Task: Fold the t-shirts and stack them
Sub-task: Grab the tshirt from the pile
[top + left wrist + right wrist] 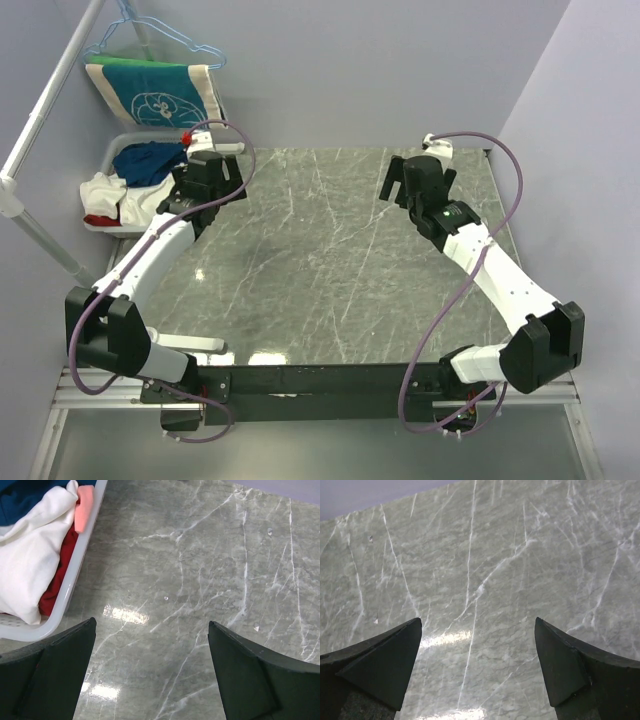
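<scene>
The t-shirts (128,178) lie bunched together in a pale basket (98,226) at the far left edge of the table (330,265). A white shirt (30,555) is on top and drapes over the rim. A blue one sits behind it and a red one underneath. No print shows on the white cloth from either view that catches it. All of them are crumpled, and none is spread out or folded.

The left gripper (205,185) hovers just beside the basket over bare tabletop. Its fingers are spread wide and there is nothing between them; in its own wrist view the basket wall (75,575) is close on the left. The right gripper (415,182) hangs over the far right part of the table, well apart from the shirts, also spread wide and holding nothing (478,620).

Behind the basket a teal-and-cream cloth (150,92) hangs on a blue hanger (150,35); I cannot tell if it is a shirt.

By my judgement the task is at its very start. No shirt is out of the basket and no stack exists. Every pick, fold and stack is left to do.
</scene>
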Available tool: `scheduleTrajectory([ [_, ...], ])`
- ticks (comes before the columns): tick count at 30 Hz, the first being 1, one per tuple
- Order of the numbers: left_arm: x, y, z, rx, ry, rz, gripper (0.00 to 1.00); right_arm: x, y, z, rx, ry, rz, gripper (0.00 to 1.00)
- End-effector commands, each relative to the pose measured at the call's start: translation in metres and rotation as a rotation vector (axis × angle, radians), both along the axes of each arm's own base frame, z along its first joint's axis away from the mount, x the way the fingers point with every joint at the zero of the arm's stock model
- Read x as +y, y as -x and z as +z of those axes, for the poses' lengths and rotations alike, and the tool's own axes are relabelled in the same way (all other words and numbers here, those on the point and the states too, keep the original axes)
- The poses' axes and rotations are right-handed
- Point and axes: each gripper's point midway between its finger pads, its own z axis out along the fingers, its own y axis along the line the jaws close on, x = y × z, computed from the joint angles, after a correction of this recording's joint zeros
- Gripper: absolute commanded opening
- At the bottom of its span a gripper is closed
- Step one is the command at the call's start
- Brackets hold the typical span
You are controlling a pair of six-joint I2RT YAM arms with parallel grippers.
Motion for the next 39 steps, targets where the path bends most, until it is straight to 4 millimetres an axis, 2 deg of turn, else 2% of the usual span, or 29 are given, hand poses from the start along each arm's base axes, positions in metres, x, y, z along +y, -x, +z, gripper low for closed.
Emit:
scheduleTrajectory([
  [1,-0.002,0.000,0.025,-0.101,-0.008,-0.020,0.99,0.007,-0.006,0.018,-0.033,-0.048,-0.001,1.00],
  [3,-0.002,0.004,0.030,-0.115,-0.004,-0.023,1.00,0.010,-0.006,0.015,-0.028,-0.060,0.009,1.00],
  [12,0.003,0.010,0.021,-0.081,-0.020,-0.006,0.99,0.016,-0.005,0.008,-0.007,-0.106,0.014,1.00],
  [16,0.004,0.012,0.023,-0.096,-0.015,-0.002,0.99,0.013,-0.007,0.008,0.019,-0.100,-0.029,1.00],
  [18,0.004,0.011,0.023,-0.096,-0.024,-0.008,0.99,0.007,-0.007,0.002,0.047,-0.071,-0.060,1.00],
  [26,0.011,0.003,0.023,-0.076,-0.057,0.041,0.99,0.009,-0.006,0.010,0.017,-0.059,-0.023,1.00],
  [27,0.013,0.000,0.030,-0.088,-0.048,0.064,0.99,0.010,-0.006,0.011,0.016,-0.064,-0.017,1.00],
  [29,0.022,-0.004,0.027,-0.073,-0.071,0.127,0.99,0.011,-0.008,0.008,0.027,-0.067,-0.019,1.00],
  [30,0.024,-0.009,0.037,-0.092,-0.058,0.161,0.99,0.013,-0.008,0.008,0.031,-0.070,-0.016,1.00],
  [31,0.026,-0.012,0.028,-0.057,-0.073,0.180,0.99,0.015,-0.011,0.006,0.041,-0.071,-0.012,1.00],
  [32,0.032,-0.014,0.029,-0.059,-0.085,0.222,0.99,0.016,-0.011,0.005,0.049,-0.071,-0.011,1.00],
  [33,0.033,-0.020,0.040,-0.080,-0.065,0.251,0.97,0.016,-0.013,0.005,0.050,-0.073,-0.014,1.00],
  [34,0.035,-0.026,0.031,-0.055,-0.072,0.266,0.96,0.016,-0.014,0.003,0.058,-0.070,-0.015,1.00],
  [35,0.041,-0.031,0.038,-0.065,-0.060,0.307,0.93,0.017,-0.015,0.001,0.065,-0.069,-0.013,1.00],
  [36,0.045,-0.034,0.037,-0.060,-0.056,0.329,0.91,0.018,-0.015,0.000,0.066,-0.071,-0.013,1.00],
  [37,0.048,-0.041,0.028,-0.035,-0.055,0.343,0.89,0.019,-0.015,-0.002,0.072,-0.071,-0.009,1.00],
  [38,0.058,-0.046,0.033,-0.041,-0.025,0.379,0.85,0.019,-0.016,-0.002,0.068,-0.072,-0.007,1.00],
  [39,0.062,-0.053,0.022,-0.015,-0.020,0.393,0.83,0.019,-0.016,-0.004,0.072,-0.070,-0.008,1.00],
])
